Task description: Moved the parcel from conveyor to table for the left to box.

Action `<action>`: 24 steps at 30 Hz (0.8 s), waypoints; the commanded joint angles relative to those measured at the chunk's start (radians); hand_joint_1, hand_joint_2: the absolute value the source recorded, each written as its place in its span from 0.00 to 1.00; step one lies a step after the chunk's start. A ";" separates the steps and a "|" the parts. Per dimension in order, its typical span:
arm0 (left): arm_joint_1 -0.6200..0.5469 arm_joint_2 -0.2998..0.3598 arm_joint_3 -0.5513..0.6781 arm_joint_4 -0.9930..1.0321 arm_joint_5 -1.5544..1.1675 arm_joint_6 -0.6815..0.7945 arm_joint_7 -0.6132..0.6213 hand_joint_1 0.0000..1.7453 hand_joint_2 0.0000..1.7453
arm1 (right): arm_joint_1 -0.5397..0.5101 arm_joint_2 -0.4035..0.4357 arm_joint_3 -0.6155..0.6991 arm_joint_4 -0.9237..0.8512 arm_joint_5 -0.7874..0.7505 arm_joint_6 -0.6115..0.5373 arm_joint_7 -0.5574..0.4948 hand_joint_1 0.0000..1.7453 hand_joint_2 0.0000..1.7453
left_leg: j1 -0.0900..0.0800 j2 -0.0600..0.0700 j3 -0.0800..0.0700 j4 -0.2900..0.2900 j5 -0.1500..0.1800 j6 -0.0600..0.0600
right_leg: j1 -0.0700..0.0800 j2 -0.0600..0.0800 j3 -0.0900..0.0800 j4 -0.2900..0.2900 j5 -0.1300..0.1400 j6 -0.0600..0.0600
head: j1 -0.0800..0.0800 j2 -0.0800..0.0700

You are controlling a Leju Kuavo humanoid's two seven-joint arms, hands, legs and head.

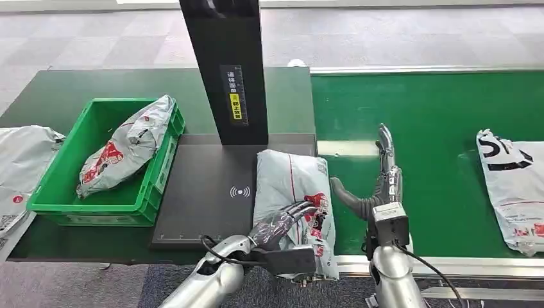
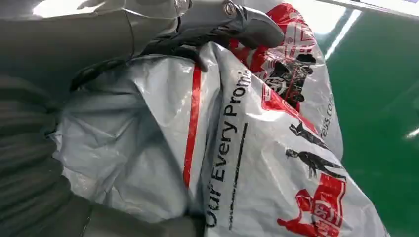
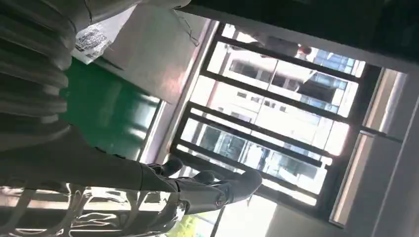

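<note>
Parcel (image 1: 292,192) mostly off the conveyor (image 1: 436,122), lying on the dark scan plate (image 1: 205,192) and just over the belt edge, near end overhanging the worktop (image 1: 64,96) front. Placed there for pickup by the other arm.

Left robot hand (image 1: 285,221) draped over the parcel's near end, fingers curled onto the film; left wrist view shows the thumb (image 2: 257,27) pressing the crumpled bag (image 2: 237,148). Judged a grip, ready to lift.

Right robot hand (image 1: 378,186) just right of the parcel, over the belt, fingers straight and apart, holding nothing. Appears clear of the handover.

Green crate (image 1: 64,192) left of the plate, one bag (image 1: 128,144) inside: likely destination. Second parcel (image 1: 513,186) waiting far right on the belt.
</note>
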 commanded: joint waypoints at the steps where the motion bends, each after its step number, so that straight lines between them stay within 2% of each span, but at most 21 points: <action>1: -0.044 0.005 -0.025 0.168 -0.004 0.073 0.004 1.00 1.00 | 0.020 0.021 -0.078 0.013 0.004 0.004 0.009 0.00 1.00 | -0.001 0.000 0.002 -0.001 0.001 0.001 | 0.000 0.000 0.002 -0.001 0.001 0.001 | 0.000 0.000; 12: -0.008 0.025 0.060 0.035 0.037 0.219 -0.082 1.00 1.00 | 0.045 0.010 -0.097 -0.022 -0.006 -0.012 0.017 0.00 1.00 | -0.001 0.002 0.003 -0.002 0.002 0.003 | -0.001 0.002 0.003 -0.003 0.002 0.003 | 0.000 0.000; 18: 0.012 0.042 0.100 -0.037 0.047 0.356 -0.138 1.00 1.00 | 0.083 0.006 -0.115 -0.071 -0.013 -0.018 0.022 0.00 1.00 | -0.001 0.001 0.002 -0.001 0.001 0.003 | -0.001 0.002 0.001 -0.002 0.002 0.003 | 0.000 0.000; 20: 0.036 0.060 0.113 -0.121 0.017 0.432 -0.150 1.00 1.00 | 0.087 0.015 -0.130 -0.091 -0.014 -0.009 0.031 0.00 1.00 | -0.001 0.001 0.001 -0.001 0.002 0.003 | -0.001 0.002 0.000 -0.001 0.002 0.003 | 0.000 0.000; 24: 0.051 0.085 0.134 -0.220 -0.017 0.489 -0.151 1.00 1.00 | 0.083 0.015 -0.137 -0.110 -0.009 0.001 0.042 0.00 1.00 | -0.001 0.002 -0.002 0.000 0.002 0.002 | -0.001 0.002 -0.003 0.000 0.002 0.002 | 0.000 0.000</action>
